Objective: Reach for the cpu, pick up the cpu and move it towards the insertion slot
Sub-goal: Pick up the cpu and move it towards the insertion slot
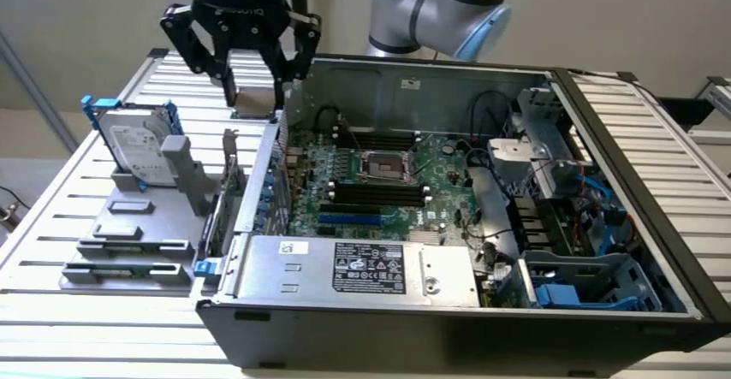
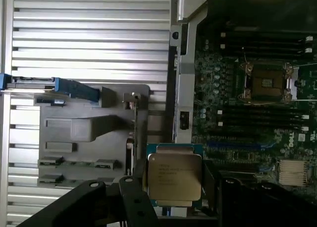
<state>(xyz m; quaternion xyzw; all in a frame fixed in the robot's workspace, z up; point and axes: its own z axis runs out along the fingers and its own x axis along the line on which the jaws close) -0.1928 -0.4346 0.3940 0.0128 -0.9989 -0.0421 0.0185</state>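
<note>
My gripper (image 1: pixel 256 95) hangs above the left wall of the open computer case, shut on the cpu (image 1: pixel 253 101). The cpu is a flat square chip with a green rim. In the wrist view the cpu (image 2: pixel 174 180) shows its silver top between the dark fingers (image 2: pixel 131 199) of the gripper (image 2: pixel 174 187). It is held above the gap between the grey fixture and the case wall. The insertion slot (image 1: pixel 383 167) lies on the green board inside the case, to the exterior view's right of the gripper and lower down. Its metal frame and dark centre (image 2: pixel 267 82) are uncovered.
A hard drive with blue rails (image 1: pixel 135 144) stands upright on the grey fixture (image 1: pixel 137 225), on the slatted table (image 1: pixel 68 199). Black memory slots (image 1: pixel 377 192) flank the socket. A silver power supply (image 1: pixel 365 268) fills the case's front. The case wall (image 2: pixel 185 63) rises between fixture and board.
</note>
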